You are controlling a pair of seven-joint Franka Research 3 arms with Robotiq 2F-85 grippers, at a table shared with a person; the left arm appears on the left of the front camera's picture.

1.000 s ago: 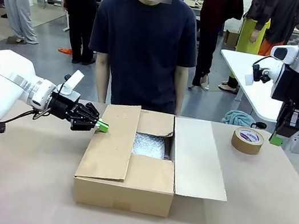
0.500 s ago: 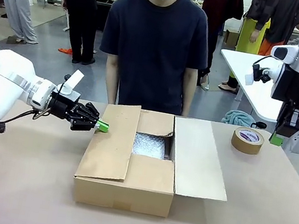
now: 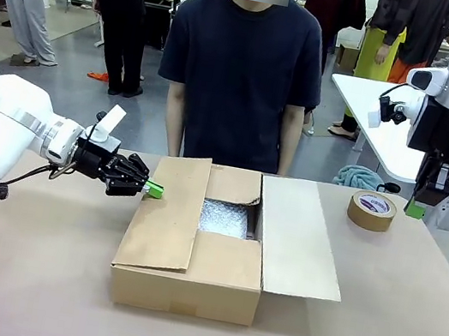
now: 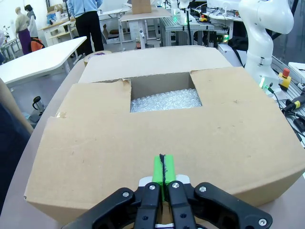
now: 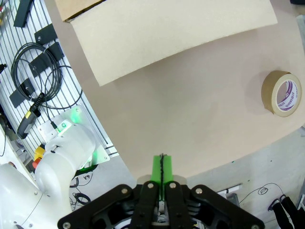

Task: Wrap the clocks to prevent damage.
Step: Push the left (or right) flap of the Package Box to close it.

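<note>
A cardboard box [image 3: 191,258] sits mid-table with its left flap folded over the top and its right flap [image 3: 299,238] spread flat. Through the gap in the top I see bubble wrap [image 3: 224,218]; the clocks are hidden. My left gripper [image 3: 154,189] is shut, green pads pressed together, with its tip at the left flap's edge. In the left wrist view this gripper [image 4: 163,172] hovers just over the box [image 4: 228,124], and the bubble wrap [image 4: 166,99] lies beyond it. My right gripper [image 3: 415,209] hangs shut and empty above the table's right side; the right wrist view shows it [image 5: 162,167] over bare tabletop.
A brown tape roll [image 3: 372,211] lies at the back right, just left of my right gripper, also seen from above as the tape roll [image 5: 281,93]. A person [image 3: 241,75] stands at the far edge behind the box, arms down. A teal cloth [image 3: 360,176] lies beyond the tape.
The person has shifted slightly to the right behind the box. Both arms and the box have stayed still.
</note>
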